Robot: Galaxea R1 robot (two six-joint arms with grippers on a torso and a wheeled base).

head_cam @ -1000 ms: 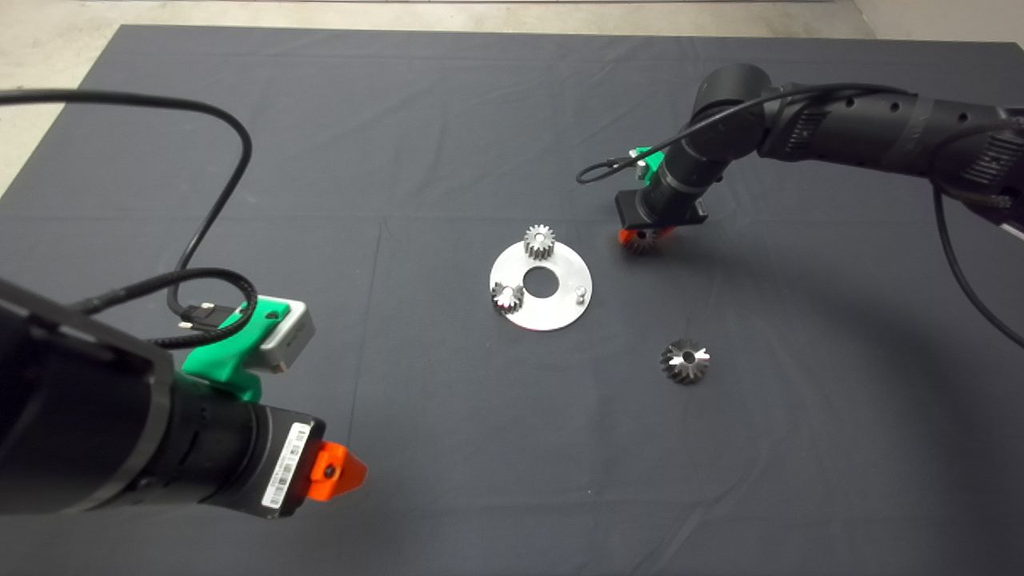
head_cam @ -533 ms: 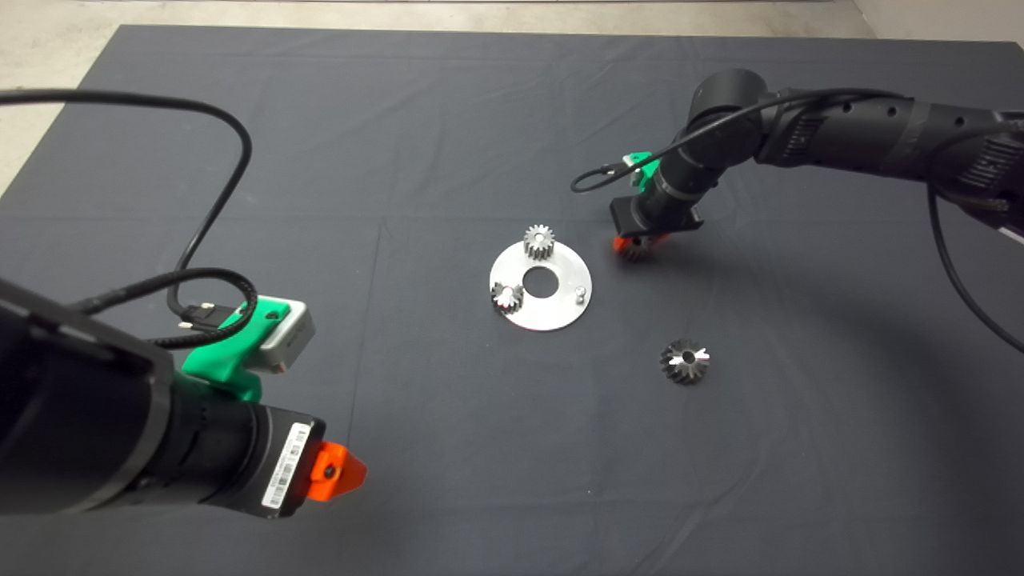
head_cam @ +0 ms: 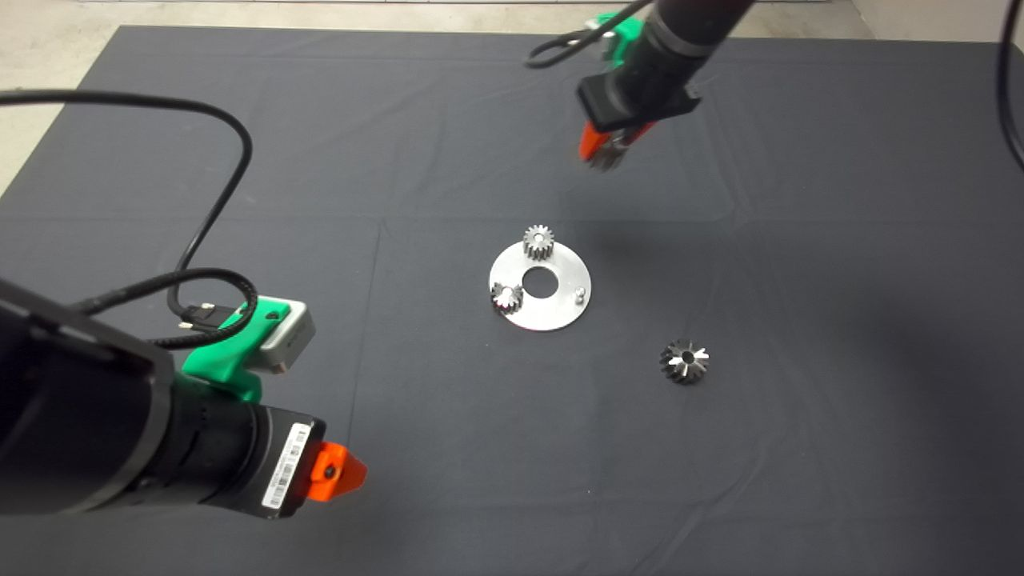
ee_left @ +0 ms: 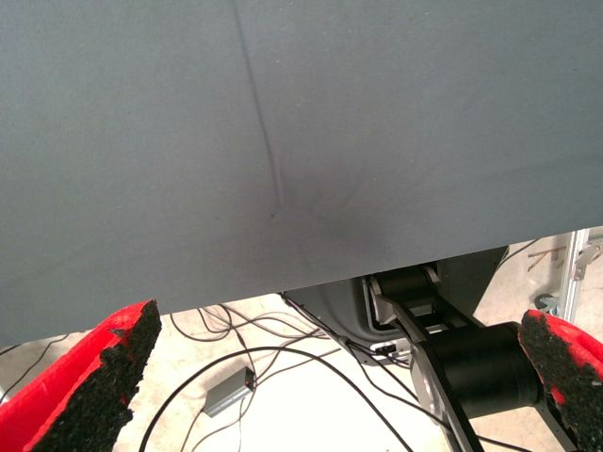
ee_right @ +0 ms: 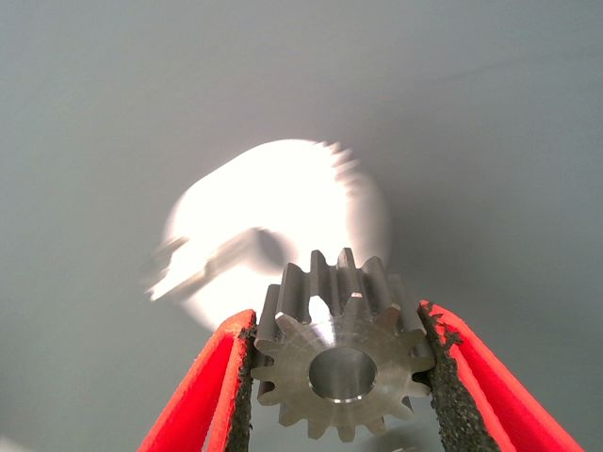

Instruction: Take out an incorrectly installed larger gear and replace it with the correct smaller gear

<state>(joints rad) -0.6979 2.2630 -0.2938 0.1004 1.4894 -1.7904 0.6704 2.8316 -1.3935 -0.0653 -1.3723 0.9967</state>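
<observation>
While the right hand [ee_right: 339,377] clamps a gear [ee_right: 341,363], the blurred plate [ee_right: 278,231] is half hidden.

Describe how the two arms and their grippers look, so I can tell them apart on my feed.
Both arms are black tubes with green mounts, looping black cables and red fingers with rough black pads. The left gripper carries a grey camera box and a white barcode label. The right gripper has a black block above its fingers.

Round metal plate [head_cam: 552,308] with a centre hole lies mid-mat [head_cam: 400,160]. On it: grey straight-toothed gear [head_cam: 539,241] at the far rim, small pin [head_cam: 579,294] near the right rim. Pale floor [head_cam: 48,48] past the mat; cables [ee_left: 283,363] on it.
</observation>
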